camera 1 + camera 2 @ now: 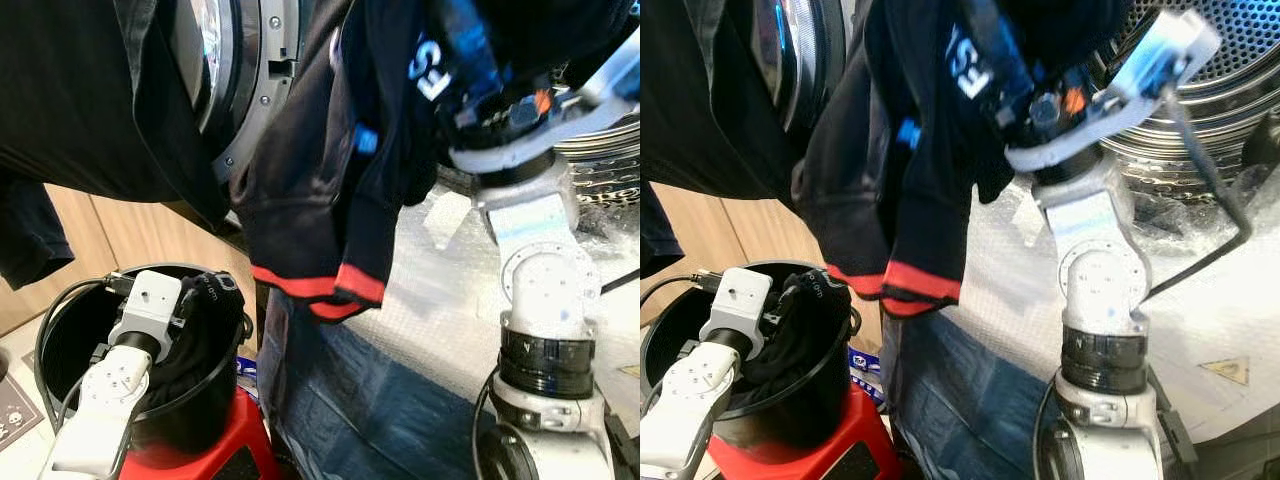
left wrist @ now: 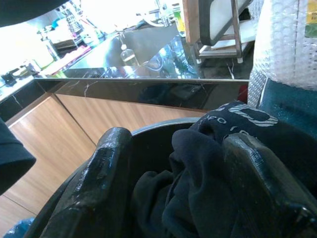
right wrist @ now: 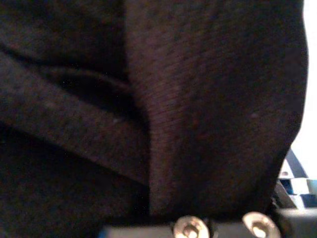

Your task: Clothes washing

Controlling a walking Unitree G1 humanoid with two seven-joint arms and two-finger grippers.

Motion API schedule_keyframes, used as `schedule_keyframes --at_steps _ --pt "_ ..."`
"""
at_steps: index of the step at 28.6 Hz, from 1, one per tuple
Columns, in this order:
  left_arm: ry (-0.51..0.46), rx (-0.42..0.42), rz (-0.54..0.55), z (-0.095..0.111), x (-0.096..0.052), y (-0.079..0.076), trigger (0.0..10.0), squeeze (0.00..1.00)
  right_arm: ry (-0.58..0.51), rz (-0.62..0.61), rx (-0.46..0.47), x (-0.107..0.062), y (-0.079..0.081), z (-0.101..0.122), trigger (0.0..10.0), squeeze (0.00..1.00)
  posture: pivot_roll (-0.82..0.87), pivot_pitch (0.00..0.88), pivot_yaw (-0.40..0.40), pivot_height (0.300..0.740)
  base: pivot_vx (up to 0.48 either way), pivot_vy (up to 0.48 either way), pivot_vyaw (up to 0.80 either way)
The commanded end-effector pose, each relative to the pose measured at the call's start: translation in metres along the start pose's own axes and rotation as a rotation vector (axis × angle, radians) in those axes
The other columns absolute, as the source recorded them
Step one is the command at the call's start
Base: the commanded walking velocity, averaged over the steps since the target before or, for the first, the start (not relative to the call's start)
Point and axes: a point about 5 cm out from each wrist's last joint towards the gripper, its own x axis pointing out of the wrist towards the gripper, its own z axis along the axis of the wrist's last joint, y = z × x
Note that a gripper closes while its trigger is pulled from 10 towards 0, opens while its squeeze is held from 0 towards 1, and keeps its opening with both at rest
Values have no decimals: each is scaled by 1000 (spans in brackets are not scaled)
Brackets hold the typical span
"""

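My left gripper point(image 2: 173, 198) is down in the black bucket point(image 1: 70, 320), its two fingers point(image 2: 99, 183) spread apart with dark clothes point(image 2: 198, 163) bunched between them; I see no firm squeeze on the cloth. One of those clothes carries white lettering and lies against the bucket's rim on the side nearer the washing machine. The bucket stands on a red stool point(image 1: 220, 440) on the floor, just in front of the wooden cabinet point(image 1: 120, 230). My right arm point(image 1: 545, 300) is raised high toward the open steel drum point(image 1: 1230, 90) of the washing machine, and a black shirt with red cuffs point(image 1: 320, 200) hangs from it, draped over the wrist so that the right gripper is buried in fabric; I cannot tell how its fingers stand, since the right wrist view is pressed against dark cloth. The shirt dangles between the machine's open door point(image 1: 240, 70) and the drum. Below it, a blue plastic sheet hangs down the machine's front, which is wrapped in bubble wrap point(image 1: 440, 300).
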Motion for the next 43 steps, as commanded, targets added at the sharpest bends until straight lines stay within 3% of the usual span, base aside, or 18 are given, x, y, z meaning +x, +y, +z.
schedule_keyframes --at_steps 1,5,9,13,15,19,21,24,29,31,33,34,36,41,43 --pt "-3 11 -13 0 1 -3 10000 0 -23 -14 -59 5 -5 11 0 0 233 0 -60 740 0 0 0" --pt "1 11 -17 0 2 -4 10000 0 -21 -51 -112 15 -17 19 0 0 225 0 -54 740 0 0 0" --pt "-1 16 -21 0 3 -4 10000 0 65 -143 -201 29 -37 21 0 0 220 0 -49 740 0 0 0" --pt "-1 17 -21 0 3 -3 10000 0 99 -155 -227 32 -41 19 0 0 217 0 -46 740 0 0 0" --pt "1 21 -22 0 3 -3 10000 0 113 -255 -256 40 -58 21 0 0 215 0 -49 740 0 0 0" --pt "14 12 -23 -3 0 -5 10000 0 138 -382 -285 50 -75 24 0 0 212 0 -47 740 0 0 0" --pt "21 3 -28 -5 -2 -8 10000 0 166 -511 -291 50 -87 24 0 0 211 0 -48 740 0 0 0" --pt "23 -3 -42 -6 -3 -14 10000 0 244 -750 -311 41 -108 22 0 0 210 0 -48 740 0 0 0" --pt "15 -1 -64 -5 0 -19 10000 0 321 -869 -399 36 -117 19 0 0 208 0 -47 740 0 0 0" --pt "7 -4 -68 -2 2 -20 10000 0 382 -1013 -489 26 -124 22 0 0 214 0 -48 740 0 0 0" --pt "5 -5 -68 -2 2 -21 10000 0 387 -1125 -528 16 -129 28 0 0 219 0 -52 740 0 0 0" --pt "6 -5 -65 -3 1 -21 10000 0 385 -1245 -566 5 -133 34 0 0 224 0 -56 740 0 0 0" --pt "7 -6 -55 -5 -1 -19 10000 0 354 -1365 -566 -10 -137 41 0 0 231 0 -58 740 0 0 0" --pt "11 1 -44 -7 -3 -17 10000 0 303 -1552 -653 -30 -140 62 0 0 235 0 -56 740 0 0 0" --pt "11 1 -44 -7 -3 -17 10000 0 303 -1552 -653 -30 -140 62 0 0 235 0 -56 740 0 0 0"
